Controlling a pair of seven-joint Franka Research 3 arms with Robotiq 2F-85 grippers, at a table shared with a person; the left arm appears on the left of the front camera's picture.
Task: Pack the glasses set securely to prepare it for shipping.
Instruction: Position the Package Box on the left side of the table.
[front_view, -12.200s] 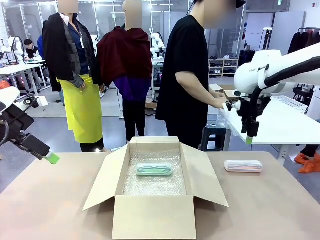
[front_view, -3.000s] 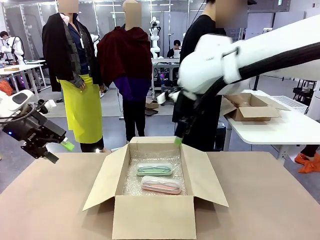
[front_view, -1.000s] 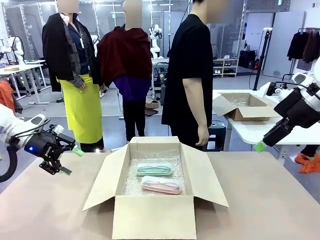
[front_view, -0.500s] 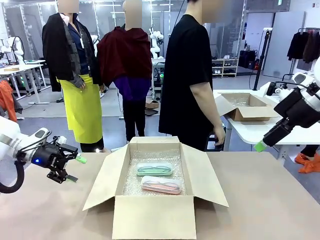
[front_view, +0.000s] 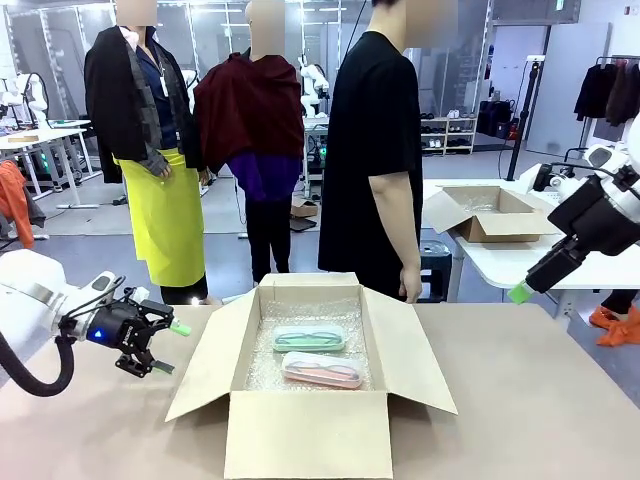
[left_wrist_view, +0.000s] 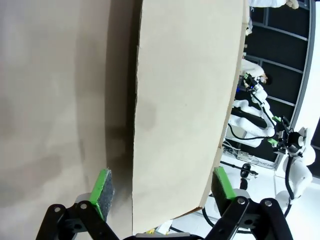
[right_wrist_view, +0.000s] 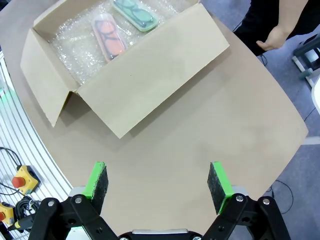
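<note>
The glasses set lies on bubble wrap inside the open cardboard box: the mint green case behind, the pink case in front. In the right wrist view the pink case and the green case lie side by side in the box. My left gripper is open just left of the box's left flap. In the left wrist view the left gripper straddles the flap edge. My right gripper hangs open high at the right, far from the box; the right gripper holds nothing.
A person in black stands behind the box, one hand near its far right corner and seen as a hand from above. Another open carton sits on a white table at the back right. The table edge is rounded.
My left arm has moved right and lower, bringing its open gripper up to the box's left flap. The right arm has moved higher. The person has shifted slightly.
</note>
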